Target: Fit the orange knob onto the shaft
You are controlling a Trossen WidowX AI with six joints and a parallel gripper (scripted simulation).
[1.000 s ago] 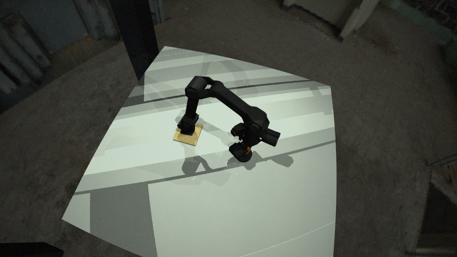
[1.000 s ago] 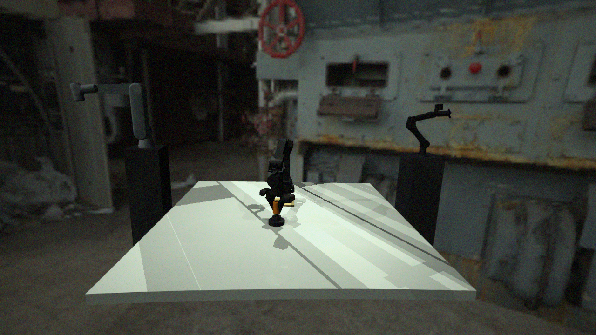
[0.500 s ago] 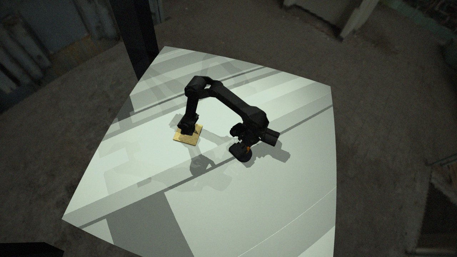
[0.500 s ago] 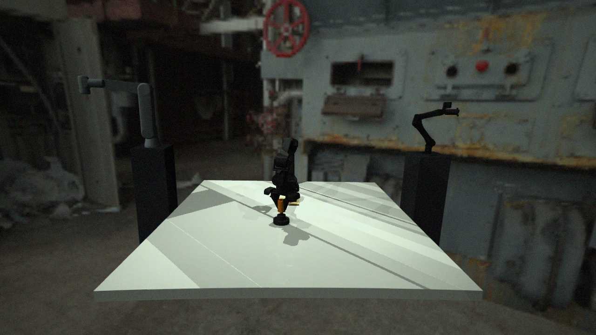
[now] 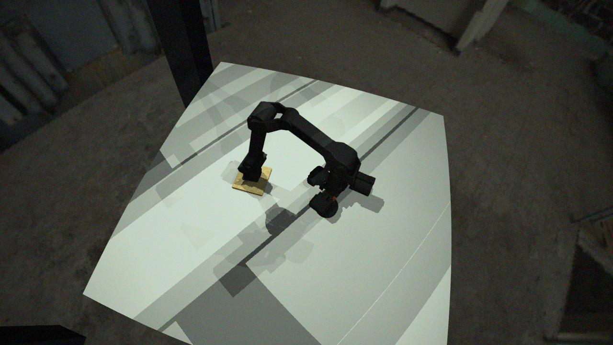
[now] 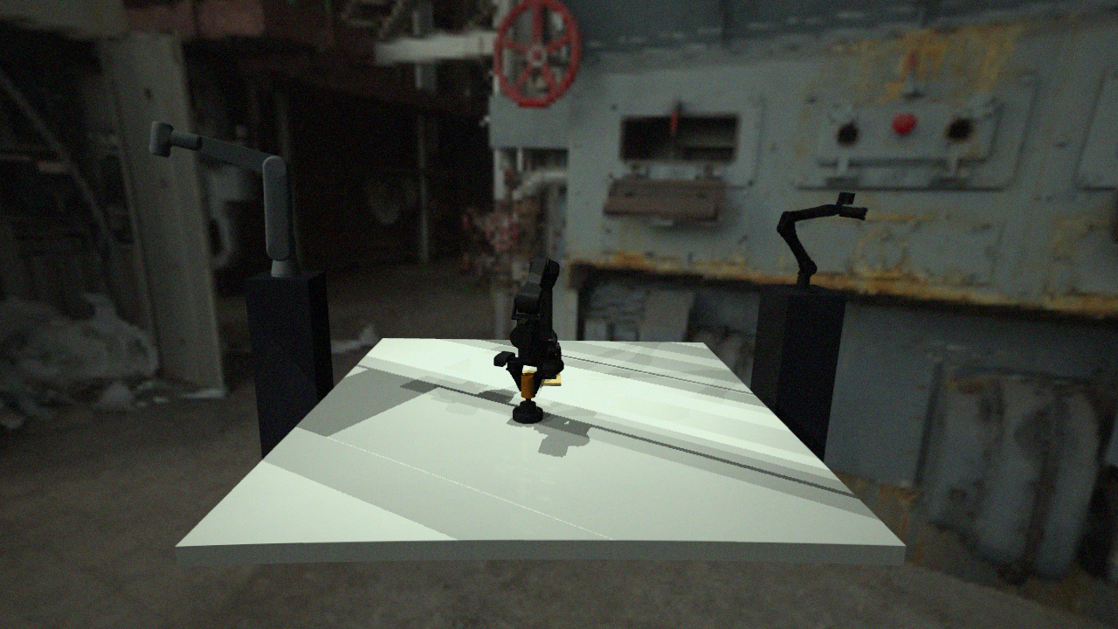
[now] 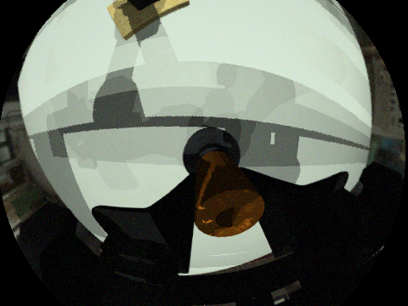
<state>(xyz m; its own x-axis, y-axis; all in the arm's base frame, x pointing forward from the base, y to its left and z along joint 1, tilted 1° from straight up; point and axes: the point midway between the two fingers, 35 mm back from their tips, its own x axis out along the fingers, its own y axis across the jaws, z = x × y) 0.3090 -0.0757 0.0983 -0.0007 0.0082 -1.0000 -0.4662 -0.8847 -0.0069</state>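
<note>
The orange knob (image 5: pixel 334 198) (image 6: pixel 527 384) (image 7: pixel 248 204) is upright over the round dark pedestal (image 6: pixel 527 415) (image 7: pixel 190 154), which also shows in the top view (image 5: pixel 331 211). My gripper (image 6: pixel 527 390) (image 7: pixel 217 173) is shut on the knob, with one black finger on each side. In the exterior view the knob's lower end is above the pedestal's wide base, at the dark raised part in its middle. I cannot tell whether it touches the shaft or is partly over it. The shaft's flat side is hidden, and the knob covers most of the shaft.
A yellow square base plate (image 5: pixel 248 187) (image 6: pixel 552 382) (image 7: pixel 123 27) carries my arm behind the pedestal. The white table (image 5: pixel 171 240) (image 6: pixel 438 485) has striped shadows across it. Two other arms stand on dark columns (image 6: pixel 287 351) (image 6: pixel 798 351) beyond the table's sides.
</note>
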